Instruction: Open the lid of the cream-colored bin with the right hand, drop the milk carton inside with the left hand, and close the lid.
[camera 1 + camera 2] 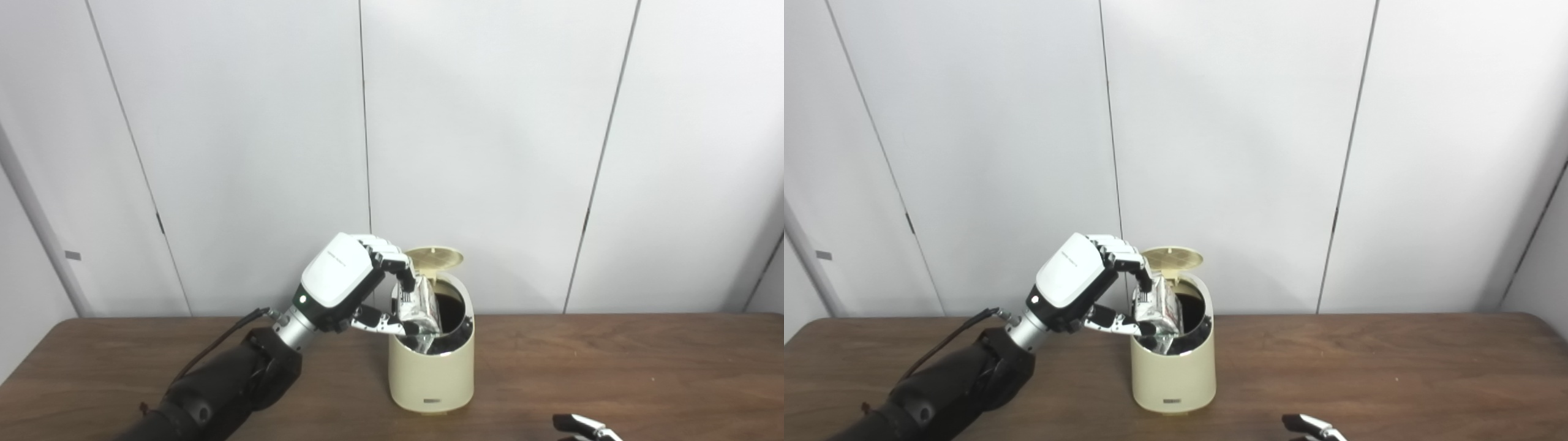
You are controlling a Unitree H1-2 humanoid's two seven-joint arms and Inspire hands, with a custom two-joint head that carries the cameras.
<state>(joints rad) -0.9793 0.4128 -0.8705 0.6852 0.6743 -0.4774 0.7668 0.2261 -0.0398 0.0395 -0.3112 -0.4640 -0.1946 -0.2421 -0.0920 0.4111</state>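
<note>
Gripping the carton point(418, 309) in its fingers point(392, 262), the left hand point(346, 283) held it tilted over the bin point(432, 373), part inside the mouth; the lid point(433, 257) stood open. The right hand point(585, 425) waited low by the tabletop point(643, 367), its grip unreadable.

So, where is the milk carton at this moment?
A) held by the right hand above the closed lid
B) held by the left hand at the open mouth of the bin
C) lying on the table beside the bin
B: the left hand grips the milk carton over the bin's opening, with the lid raised.
</note>
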